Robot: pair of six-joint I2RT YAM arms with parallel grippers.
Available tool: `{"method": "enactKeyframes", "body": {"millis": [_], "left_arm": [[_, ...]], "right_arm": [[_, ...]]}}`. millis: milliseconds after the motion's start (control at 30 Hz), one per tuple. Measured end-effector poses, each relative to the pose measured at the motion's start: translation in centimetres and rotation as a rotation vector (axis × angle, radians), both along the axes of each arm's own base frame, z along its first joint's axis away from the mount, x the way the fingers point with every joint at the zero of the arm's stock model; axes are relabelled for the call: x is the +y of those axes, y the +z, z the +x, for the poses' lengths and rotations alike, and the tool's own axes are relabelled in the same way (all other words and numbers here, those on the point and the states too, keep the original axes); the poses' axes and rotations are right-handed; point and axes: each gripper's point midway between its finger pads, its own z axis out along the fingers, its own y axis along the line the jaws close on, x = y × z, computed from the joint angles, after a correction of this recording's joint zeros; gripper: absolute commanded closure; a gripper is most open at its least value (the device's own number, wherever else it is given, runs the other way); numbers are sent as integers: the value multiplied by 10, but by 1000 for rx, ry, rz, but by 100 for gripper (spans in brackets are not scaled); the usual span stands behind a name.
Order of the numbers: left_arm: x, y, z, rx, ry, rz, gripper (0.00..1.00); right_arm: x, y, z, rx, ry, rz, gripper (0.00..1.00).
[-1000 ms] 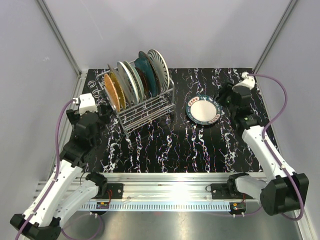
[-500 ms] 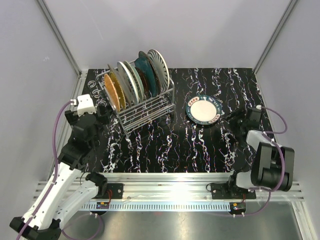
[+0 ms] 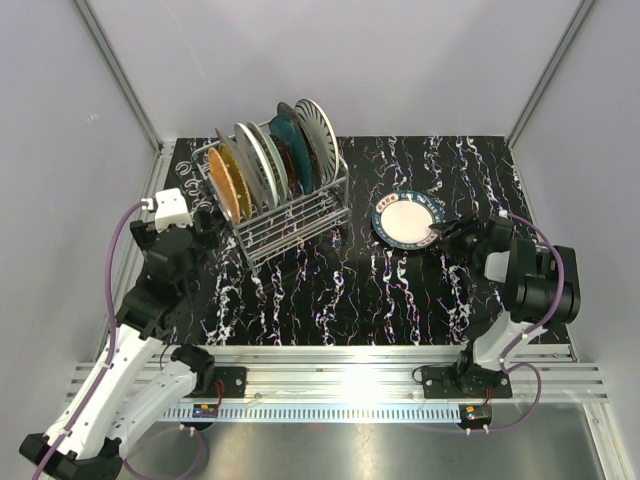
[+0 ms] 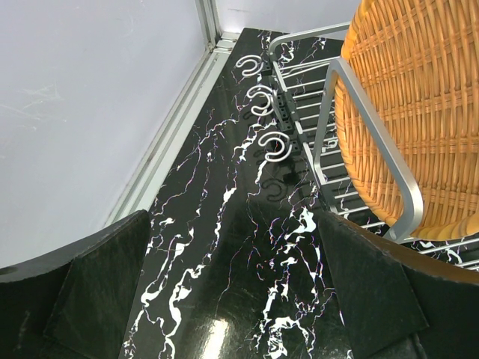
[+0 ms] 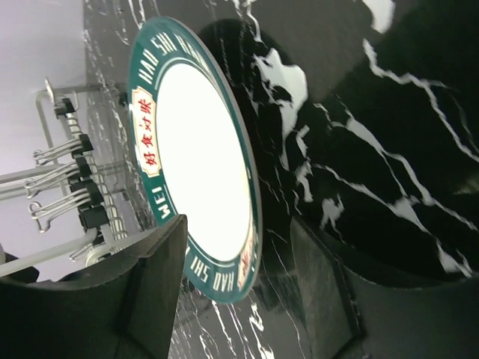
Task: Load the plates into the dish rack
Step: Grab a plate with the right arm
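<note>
Several plates stand on edge in the silver dish rack (image 3: 300, 218), from the orange woven plate (image 3: 228, 182) to the black-striped white one (image 3: 318, 126). One plate (image 3: 405, 220), white with a teal lettered rim, lies flat on the table to the right of the rack. My right gripper (image 3: 445, 235) is low at that plate's right edge. In the right wrist view its open fingers straddle the plate's (image 5: 198, 149) rim, right gripper (image 5: 247, 280) not closed on it. My left gripper (image 4: 232, 299) stands open over bare table beside the rack's rail (image 4: 367, 134) and the orange plate (image 4: 419, 112).
The black marbled table (image 3: 330, 290) is bounded by metal frame posts and pale walls. White S-hooks (image 4: 262, 101) hang on the rack's left end, and binder clips (image 5: 67, 202) on its near side. The aluminium base rail (image 3: 340, 365) runs along the front.
The right arm has swung down from behind the loose plate and folded low, bringing its fingers around the plate's right rim. The left arm has hardly moved.
</note>
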Motion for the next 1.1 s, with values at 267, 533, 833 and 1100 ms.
{"method": "enactKeyframes", "body": {"millis": [267,533,833,1100], "left_arm": [[0,0,0,0,2,0,1],[1,0,0,0,5,0,1],[2,1,-1,-5,5,-2,1],[2,1,-1,-4,8,-2,1]], "right_arm": [[6,0,20,-55,43,41,36],[15,-7,24,-21,70,3,62],[14,-18,22,32,68,-19,86],[10,19,18,-10,74,-92,100]]}}
